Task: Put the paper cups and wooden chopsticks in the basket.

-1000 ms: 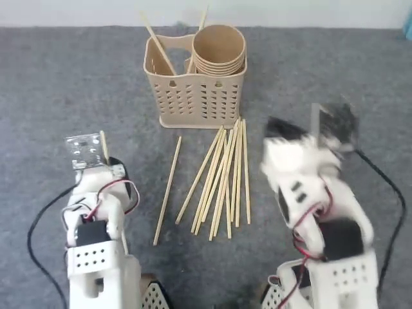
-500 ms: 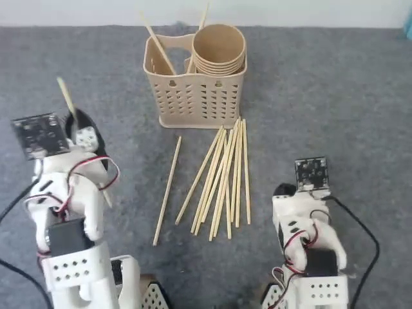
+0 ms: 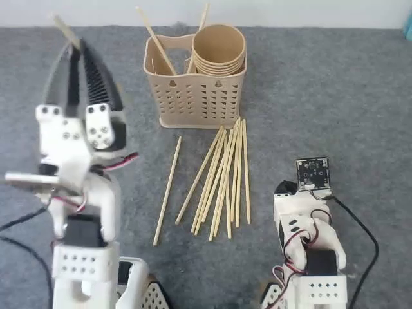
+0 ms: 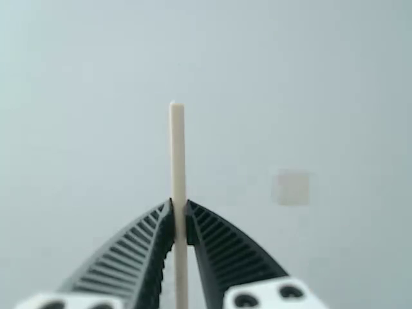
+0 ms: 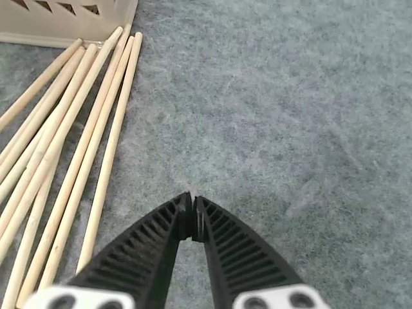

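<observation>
grey fuzzy mat (image 3: 335, 96) covers the desk, white strip (image 3: 290, 13) along its far edge, bit of something blue (image 3: 409, 26) at the far right corner. pale surface (image 4: 309, 77), wall or ceiling unclear, with a faint square patch (image 4: 291, 187)

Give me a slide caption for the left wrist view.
Left end effector shut on one wooden chopstick, whose end sticks out beyond it.
</observation>
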Robot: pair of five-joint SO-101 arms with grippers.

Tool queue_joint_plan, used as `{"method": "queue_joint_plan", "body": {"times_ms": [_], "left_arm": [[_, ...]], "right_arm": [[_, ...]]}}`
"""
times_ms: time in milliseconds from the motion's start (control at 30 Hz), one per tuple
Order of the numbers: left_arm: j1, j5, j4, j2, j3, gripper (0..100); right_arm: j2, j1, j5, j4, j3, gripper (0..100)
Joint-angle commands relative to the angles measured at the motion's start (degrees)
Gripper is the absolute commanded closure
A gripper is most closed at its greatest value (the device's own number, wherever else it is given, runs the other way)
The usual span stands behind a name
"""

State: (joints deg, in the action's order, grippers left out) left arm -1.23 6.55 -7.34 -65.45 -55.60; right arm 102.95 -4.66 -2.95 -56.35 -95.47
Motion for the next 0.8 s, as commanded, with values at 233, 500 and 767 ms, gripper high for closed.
{"method": "queue_joint_plan", "body": {"times_ms": [233,500,767], "left_arm": [[3.6,0.62,-15.91,34.11,19.65,99],[3.08,0.62,-21.27,52.4,26.86,99],[1.14,0.09,-20.48,54.42,19.12,97]], "right_arm": [[1.01,0.48,-0.35,-0.31,-0.97,98.2],[1.01,0.4,-0.7,-0.22,-0.97,98.2],[1.01,0.4,-0.79,0.66,-0.97,97.9]]}}
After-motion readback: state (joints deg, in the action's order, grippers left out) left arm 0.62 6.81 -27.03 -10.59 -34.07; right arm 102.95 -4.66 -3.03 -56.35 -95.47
